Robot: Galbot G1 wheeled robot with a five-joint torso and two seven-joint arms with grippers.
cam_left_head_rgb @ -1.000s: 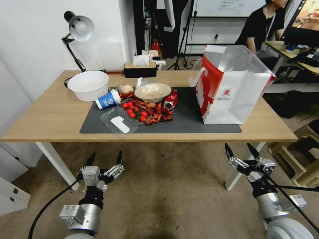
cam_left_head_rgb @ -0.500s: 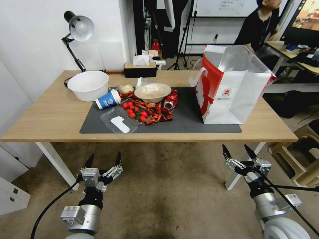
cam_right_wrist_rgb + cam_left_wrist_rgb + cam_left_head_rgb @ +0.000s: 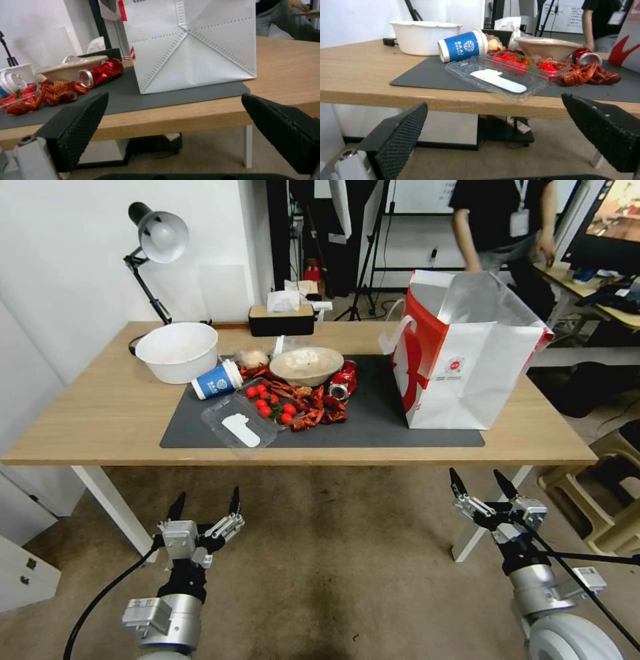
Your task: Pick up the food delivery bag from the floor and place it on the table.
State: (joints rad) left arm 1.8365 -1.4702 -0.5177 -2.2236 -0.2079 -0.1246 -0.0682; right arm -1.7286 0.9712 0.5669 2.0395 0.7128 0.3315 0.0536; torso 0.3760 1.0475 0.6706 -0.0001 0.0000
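Head view: the table (image 3: 100,413), light wood on white legs, stands on a worn brownish carpet against a white wall, with a dark grey mat (image 3: 380,420) across its middle. The food delivery bag (image 3: 467,353) stands upright on the right end of the mat, mouth open to show silver foil lining, its base partly over the mat's right edge and close to the table's front and right edges.

Left of it on the mat lie one crushed red can (image 3: 343,380) on its side, one tan bowl (image 3: 307,365), a heap of red crayfish (image 3: 313,407), one clear plastic tray (image 3: 240,423) with cherry tomatoes beside it, and one blue paper cup (image 3: 217,380) tipped over. One white tub (image 3: 177,351) sits on bare wood at the back left, under one black desk lamp (image 3: 153,240); one dark tissue box (image 3: 281,319) rests at the rear edge.

Bare wood runs along the front edge and the whole left end. The carpet in front of the table is open.

Both claws hang below the tabletop, holding nothing: the left gripper (image 3: 205,505) and the right gripper (image 3: 479,483) each have their two fingers spread wide apart.
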